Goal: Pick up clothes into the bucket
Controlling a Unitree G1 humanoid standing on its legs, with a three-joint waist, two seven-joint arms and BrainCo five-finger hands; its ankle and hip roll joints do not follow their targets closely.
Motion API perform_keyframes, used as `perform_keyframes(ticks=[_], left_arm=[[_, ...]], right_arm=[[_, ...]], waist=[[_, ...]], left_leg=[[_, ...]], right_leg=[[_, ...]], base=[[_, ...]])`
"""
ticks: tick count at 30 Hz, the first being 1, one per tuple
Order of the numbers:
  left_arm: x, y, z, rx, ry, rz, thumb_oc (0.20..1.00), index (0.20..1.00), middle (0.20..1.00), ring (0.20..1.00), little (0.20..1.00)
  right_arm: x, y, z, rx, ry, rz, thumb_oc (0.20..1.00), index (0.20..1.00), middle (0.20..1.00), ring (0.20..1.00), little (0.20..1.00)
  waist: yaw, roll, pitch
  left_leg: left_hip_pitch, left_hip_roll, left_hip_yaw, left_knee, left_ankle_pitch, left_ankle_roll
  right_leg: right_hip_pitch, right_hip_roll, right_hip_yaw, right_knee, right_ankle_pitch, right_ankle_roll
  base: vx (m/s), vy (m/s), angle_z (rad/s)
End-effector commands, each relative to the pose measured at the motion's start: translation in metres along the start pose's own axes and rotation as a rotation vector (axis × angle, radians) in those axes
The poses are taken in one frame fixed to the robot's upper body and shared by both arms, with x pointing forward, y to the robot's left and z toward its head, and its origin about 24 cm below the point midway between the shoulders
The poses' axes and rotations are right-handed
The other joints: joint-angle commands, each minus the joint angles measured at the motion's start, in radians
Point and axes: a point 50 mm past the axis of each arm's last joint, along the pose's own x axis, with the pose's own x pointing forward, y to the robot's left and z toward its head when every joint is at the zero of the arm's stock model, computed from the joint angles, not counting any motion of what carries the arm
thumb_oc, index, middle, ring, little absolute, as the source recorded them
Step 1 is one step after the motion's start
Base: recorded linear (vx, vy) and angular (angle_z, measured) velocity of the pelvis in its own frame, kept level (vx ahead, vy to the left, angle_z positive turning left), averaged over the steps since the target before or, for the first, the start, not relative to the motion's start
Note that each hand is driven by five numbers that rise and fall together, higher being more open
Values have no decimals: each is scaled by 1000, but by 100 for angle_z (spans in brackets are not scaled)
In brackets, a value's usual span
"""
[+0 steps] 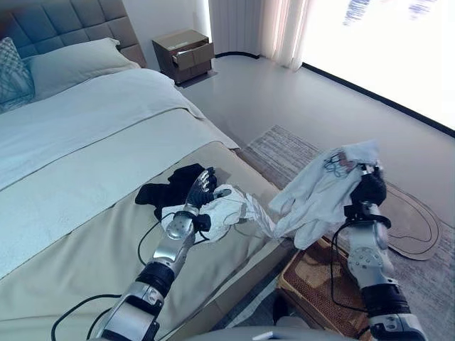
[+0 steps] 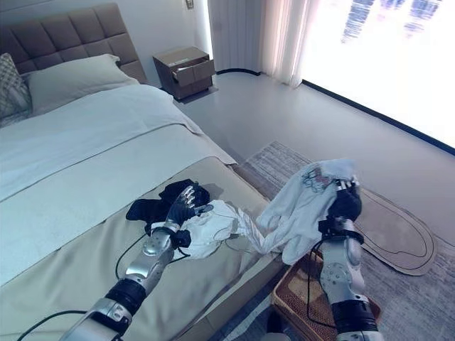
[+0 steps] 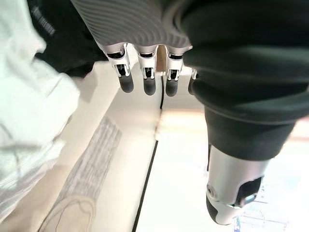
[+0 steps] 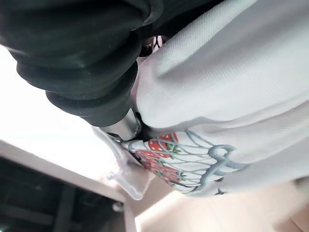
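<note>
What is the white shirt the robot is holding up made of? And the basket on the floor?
The white shirt looks like soft knit cotton: it droops in folds from the right hand, and the right wrist view shows a fine weave with a printed picture. The basket looks like woven wicker or rattan, brown with a criss-cross pattern, though that is hard to tell for sure.

A bed (image 1: 85,163) with a tufted headboard (image 1: 64,25), nightstand (image 1: 186,53), curtains (image 1: 259,28), rug (image 1: 284,153), bright window (image 1: 384,50).
</note>
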Motion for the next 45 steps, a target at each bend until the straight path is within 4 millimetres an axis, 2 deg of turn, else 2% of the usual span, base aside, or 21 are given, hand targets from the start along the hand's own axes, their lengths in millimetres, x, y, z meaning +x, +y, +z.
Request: perform_keyframes(ticks=[1,2,3,5,6,7,11,15,18,21,25,28,30,31,33,35,36,41,45], left_arm=[[-4,15,14,-4,-77,-31,1000,1000,1000,1000,1000],[-12,23,13,1,-85,-13,1000,1000,1000,1000,1000],[-13,23,13,0,-84,-13,1000,1000,1000,1000,1000],[-22,34,8,-17,-86,37,1000,1000,1000,1000,1000],[-22,34,8,-18,-86,37,1000,1000,1000,1000,1000],[-30,45,5,-18,-85,75,1000,1000,1000,1000,1000],[-46,67,1,-36,-98,186,1000,1000,1000,1000,1000],[-59,80,-1,-121,-131,282,1000,1000,1000,1000,1000],[-65,87,-1,-168,-161,338,1000,1000,1000,1000,1000],[-68,92,2,-208,-197,388,1000,1000,1000,1000,1000],[-69,97,10,-205,-245,421,1000,1000,1000,1000,1000],[-71,100,18,-188,-289,429,1000,1000,1000,1000,1000],[-71,99,24,-182,-318,429,1000,1000,1000,1000,1000],[-71,99,24,-182,-318,429,1000,1000,1000,1000,1000],[-71,100,29,-184,-353,429,1000,1000,1000,1000,1000],[-71,100,31,-188,-363,429,1000,1000,1000,1000,1000],[-73,100,35,-177,-385,427,1000,1000,1000,1000,1000],[-76,101,39,-173,-415,440,1000,1000,1000,1000,1000],[-70,97,50,-207,-473,414,1000,1000,1000,1000,1000]], right_arm=[[29,23,67,6,-340,62,200,200,200,200,200],[32,17,83,-39,-391,46,200,200,200,200,200],[32,17,83,-39,-390,46,200,200,200,200,200],[33,9,103,-94,-451,24,200,200,200,200,200],[33,9,103,-94,-451,24,200,200,200,200,200],[33,1,119,-129,-491,3,200,200,200,200,200],[28,-14,146,-194,-539,-20,200,200,200,200,200],[20,-22,165,-223,-591,-34,200,200,200,200,200],[15,-25,167,-224,-600,-30,200,200,200,200,200],[11,-28,159,-269,-545,-23,200,200,200,200,200],[2,-29,129,-342,-421,-10,200,200,200,200,200],[-8,-33,105,-492,-301,-15,200,200,200,200,200],[-15,-37,83,-531,-216,-31,200,200,200,200,200],[-15,-37,83,-531,-216,-31,200,200,200,200,200],[-25,-55,56,-562,-94,-106,200,200,200,200,200],[-26,-59,49,-563,-64,-128,200,200,200,200,200],[-30,-67,32,-563,2,-156,200,200,200,200,200],[-31,-75,12,-625,97,-178,200,200,200,200,200],[-25,-77,0,-779,152,-182,200,200,200,200,200]], waist=[[-3,-76,-31],[2,-80,-31],[2,-80,-32],[5,-85,-31],[5,-85,-31],[6,-90,-31],[6,-100,-28],[5,-106,-23],[5,-109,-21],[3,-112,-19],[0,-112,-12],[-3,-110,-1],[-5,-109,8],[-5,-109,8],[-4,-103,25],[-4,-102,32],[1,-98,52],[10,-92,101],[10,-88,171]], left_leg=[[6,0,-1,55,-72,17],[4,1,0,55,-72,17],[4,1,1,55,-72,17],[2,3,0,56,-72,16],[1,4,0,56,-72,16],[-1,5,0,57,-72,15],[-3,8,3,59,-72,13],[-4,10,6,62,-73,12],[-5,9,11,66,-76,12],[-6,8,14,70,-78,12],[-10,7,16,76,-80,14],[-17,8,15,84,-80,15],[-27,8,12,96,-84,16],[-28,8,12,97,-84,16],[-40,5,7,117,-90,19],[-47,3,6,129,-96,20],[-57,-3,9,154,-108,28],[-101,-10,17,240,-143,38],[-195,-1,9,364,-181,43]], right_leg=[[54,-78,-17,37,-3,72],[53,-76,-16,36,-2,72],[53,-76,-15,36,-2,72],[50,-74,-15,37,-3,72],[50,-74,-15,37,-3,72],[48,-72,-13,38,-5,71],[43,-69,-10,42,-6,70],[39,-67,-8,43,-7,70],[37,-67,-5,43,-7,71],[34,-67,-2,46,-5,70],[30,-67,3,49,-9,67],[25,-69,4,54,-11,66],[18,-71,6,61,-14,64],[18,-71,6,61,-14,64],[11,-77,7,73,-19,62],[8,-80,7,81,-22,62],[-3,-90,14,104,-24,63],[-44,-104,39,154,-31,61],[-115,-113,59,228,-56,49]], base=[[0,0,0],[0,0,0],[0,0,0],[0,0,0],[0,0,0],[0,0,0],[-3,-2,-1],[-7,-3,-4],[-12,-4,-8],[-11,-8,-6],[-7,-5,-3],[0,0,0],[0,0,0],[0,0,0],[-15,-3,0],[-23,6,0],[-44,15,2],[-54,12,-10],[-148,3,-8]])
